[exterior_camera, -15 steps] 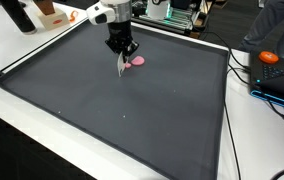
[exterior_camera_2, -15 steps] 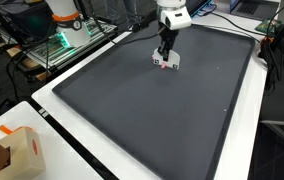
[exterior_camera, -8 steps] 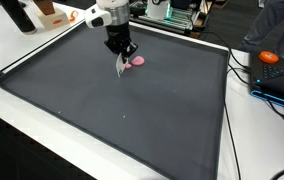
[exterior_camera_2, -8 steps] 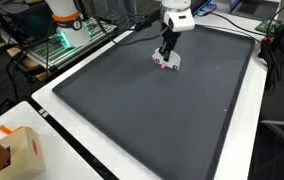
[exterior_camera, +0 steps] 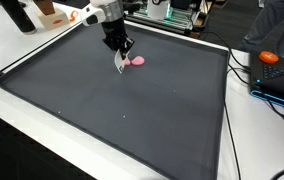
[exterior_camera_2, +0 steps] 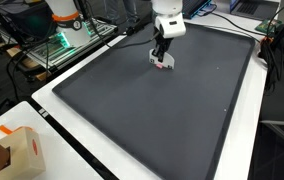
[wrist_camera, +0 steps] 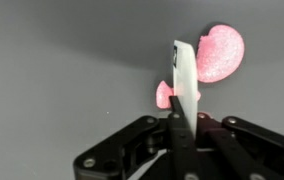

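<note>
My gripper (wrist_camera: 182,115) is shut on a thin white flat strip (wrist_camera: 185,68) that sticks out from between the jaws, edge-on to the wrist camera. Just past the strip, a pink rounded piece (wrist_camera: 220,52) lies on the dark mat, and a smaller pink bit (wrist_camera: 163,95) shows beside the strip's lower part. Whether the strip touches the pink piece cannot be told. In both exterior views the gripper (exterior_camera: 120,50) (exterior_camera_2: 160,50) hangs over the mat's far part, with the white strip (exterior_camera: 119,66) pointing down next to the pink piece (exterior_camera: 137,61).
A large dark mat (exterior_camera: 132,120) with a dark rim covers the table. An orange object (exterior_camera: 269,57) and cables lie off its one side. A cardboard box (exterior_camera_2: 17,150) sits at a table corner. Lit equipment (exterior_camera_2: 62,40) stands behind the mat.
The gripper, still holding the white strip, has shifted a little sideways over the mat. The pink piece has stayed in place.
</note>
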### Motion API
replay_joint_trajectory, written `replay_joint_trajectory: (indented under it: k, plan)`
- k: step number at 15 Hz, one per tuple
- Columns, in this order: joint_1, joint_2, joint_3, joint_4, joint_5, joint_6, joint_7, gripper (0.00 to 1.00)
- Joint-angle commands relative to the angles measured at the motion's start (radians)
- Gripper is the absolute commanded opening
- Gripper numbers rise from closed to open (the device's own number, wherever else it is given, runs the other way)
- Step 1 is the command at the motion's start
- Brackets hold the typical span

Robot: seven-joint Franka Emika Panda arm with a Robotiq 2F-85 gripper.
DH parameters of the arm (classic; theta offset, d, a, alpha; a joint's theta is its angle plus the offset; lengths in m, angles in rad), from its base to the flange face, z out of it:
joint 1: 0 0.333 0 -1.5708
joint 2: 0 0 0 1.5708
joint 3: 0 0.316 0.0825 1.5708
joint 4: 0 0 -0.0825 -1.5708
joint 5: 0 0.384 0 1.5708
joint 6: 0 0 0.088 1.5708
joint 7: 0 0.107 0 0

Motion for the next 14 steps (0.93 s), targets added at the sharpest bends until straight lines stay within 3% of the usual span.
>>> replay_joint_trajectory:
  k: [1,14]
  plan:
    - [-0.034,-0.003,0.009,-0.095,0.028,-0.056,-0.079,0.01]
    - [-0.028,-0.069,-0.051,-0.193,-0.081,-0.121,-0.058,0.01]
